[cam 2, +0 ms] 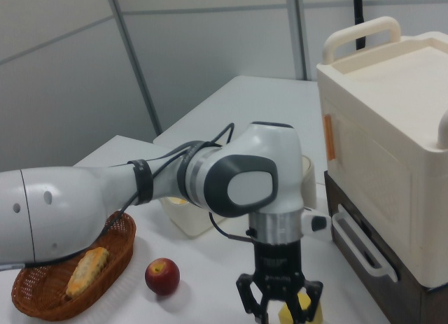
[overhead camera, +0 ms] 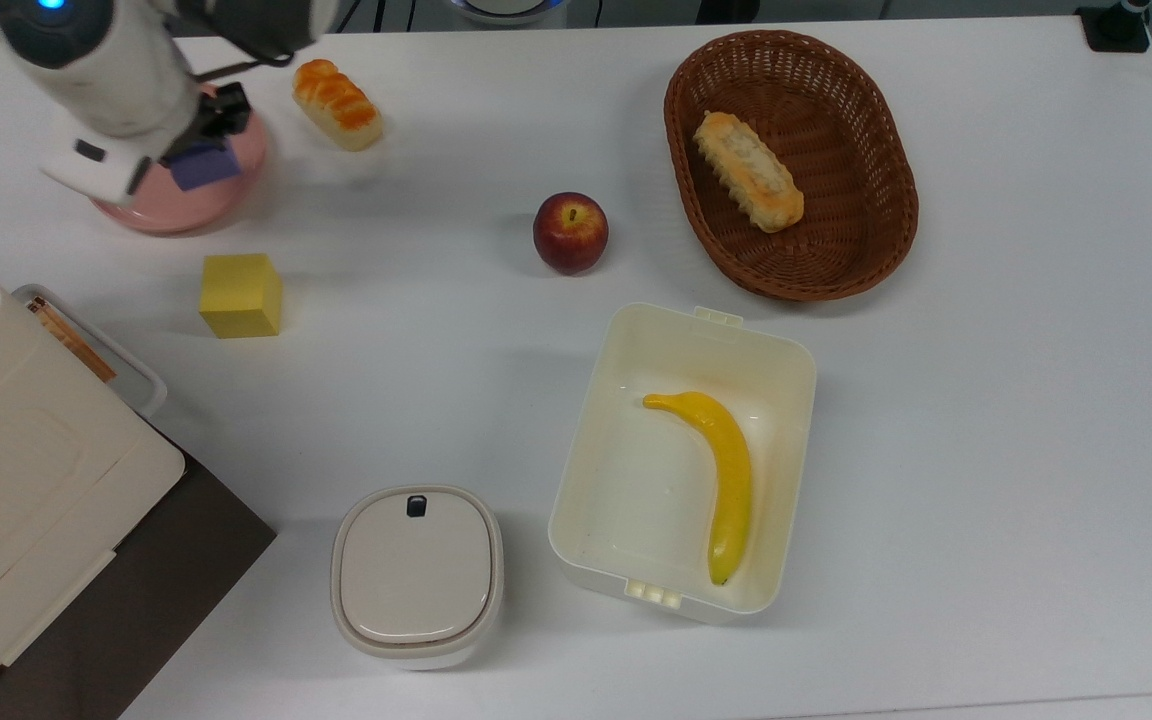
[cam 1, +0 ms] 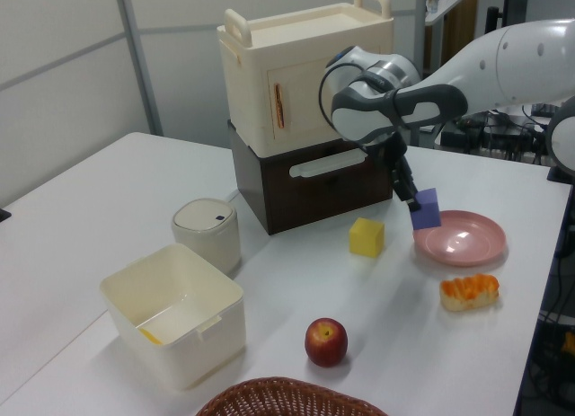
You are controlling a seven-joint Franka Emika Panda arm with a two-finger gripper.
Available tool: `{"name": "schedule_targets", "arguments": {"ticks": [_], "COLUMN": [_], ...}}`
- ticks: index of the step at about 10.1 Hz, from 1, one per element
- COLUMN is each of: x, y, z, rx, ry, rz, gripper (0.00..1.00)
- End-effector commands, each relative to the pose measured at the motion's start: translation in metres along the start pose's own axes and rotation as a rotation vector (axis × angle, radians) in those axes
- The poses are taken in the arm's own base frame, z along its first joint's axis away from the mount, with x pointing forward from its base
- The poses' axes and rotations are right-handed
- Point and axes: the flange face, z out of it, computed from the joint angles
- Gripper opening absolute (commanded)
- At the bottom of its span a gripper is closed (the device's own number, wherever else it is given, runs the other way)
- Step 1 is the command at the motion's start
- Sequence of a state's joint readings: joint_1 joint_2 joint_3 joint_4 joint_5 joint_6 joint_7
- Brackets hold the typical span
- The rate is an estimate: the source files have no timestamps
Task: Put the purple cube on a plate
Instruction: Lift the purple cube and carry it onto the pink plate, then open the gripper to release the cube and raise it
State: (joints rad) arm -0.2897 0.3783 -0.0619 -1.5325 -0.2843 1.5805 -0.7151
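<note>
In the top view, the plate [overhead camera: 151,218] sits at the desk's [overhead camera: 986,450] upper left, with the cube [overhead camera: 204,165] held above its right part, clear of it in the left view. A roll [overhead camera: 337,103] lies right of the plate, a block [overhead camera: 241,295] below it. The apple [overhead camera: 570,232] lies mid-desk, left of the basket [overhead camera: 881,230], which holds 1 bread [overhead camera: 747,184]. Below the apple, a bin [overhead camera: 591,470] holds a banana [overhead camera: 716,471]; a lidded pot [overhead camera: 417,575] stands left of the bin.
</note>
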Motion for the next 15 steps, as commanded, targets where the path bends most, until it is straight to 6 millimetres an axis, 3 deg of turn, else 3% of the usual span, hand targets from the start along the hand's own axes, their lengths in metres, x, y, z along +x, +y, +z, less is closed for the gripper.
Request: {"name": "schedule_targets", "arguments": {"ticks": [1, 2, 5, 6, 8, 10, 12, 15], "x": [-0.020, -0.022, -0.029, -0.032, -0.033, -0.033, -0.026, 0.005], "y": [0.011, 0.013, 0.014, 0.013, -0.008, -0.041, -0.066, -0.112], "z": [0.007, 0.008, 0.003, -0.015, -0.075, -0.115, -0.147, -0.168], "rx": [0.010, -0.008, -0.017, -0.035, -0.052, -0.019, 0.039, 0.064], "ry": [-0.024, -0.044, -0.065, -0.044, 0.062, 0.186, 0.293, 0.342], "rz": [-0.049, -0.051, -0.051, -0.040, 0.031, 0.094, 0.247, 0.400], "gripper": [0.74, 0.98, 1.00, 1.00, 1.00, 1.00, 1.00, 1.00]}}
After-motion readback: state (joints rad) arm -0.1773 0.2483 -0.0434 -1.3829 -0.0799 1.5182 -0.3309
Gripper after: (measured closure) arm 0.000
